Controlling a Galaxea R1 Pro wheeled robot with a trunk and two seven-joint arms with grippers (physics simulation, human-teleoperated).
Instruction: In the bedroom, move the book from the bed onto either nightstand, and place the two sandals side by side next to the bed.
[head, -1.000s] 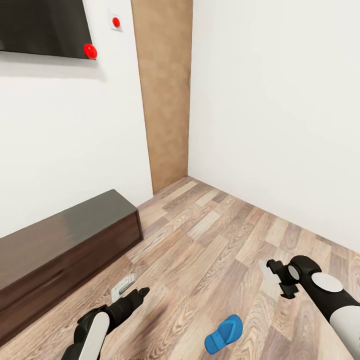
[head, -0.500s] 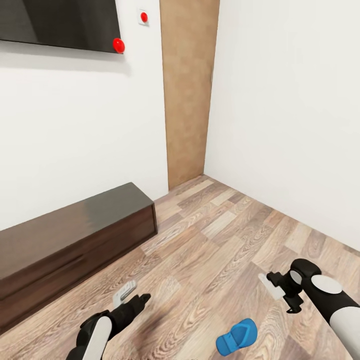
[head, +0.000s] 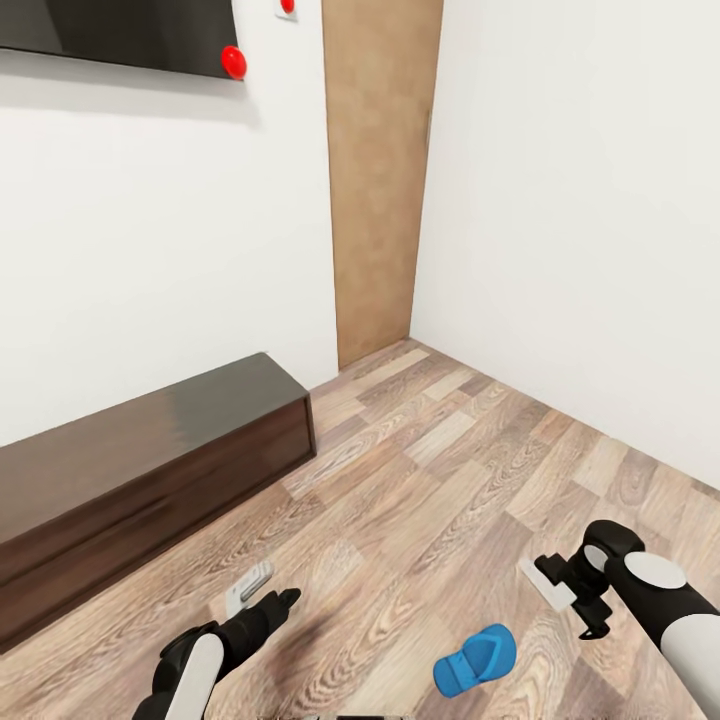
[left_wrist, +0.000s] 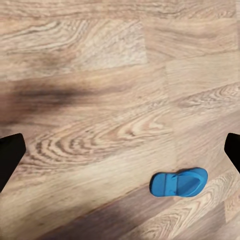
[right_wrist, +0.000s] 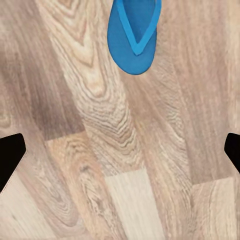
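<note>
One blue sandal (head: 474, 659) flat on the wood floor (head: 440, 480), between the arms, nearer the right. Left end effector (head: 262, 592) and right end effector (head: 553, 583) both spread wide, empty, hovering above the floor. Dark cabinet (head: 140, 470) against the wall at left.

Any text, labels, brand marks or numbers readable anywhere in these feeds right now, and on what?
None: no readable text in any feed.
Blue sandal: plain, no brand mark visible.
Black wall screen: dark, no writing; a plain red dot at its corner.
White wall plate: a red dot, no lettering.
Long dark cabinet: no label.
Left gripper and right gripper: no markings legible.
</note>
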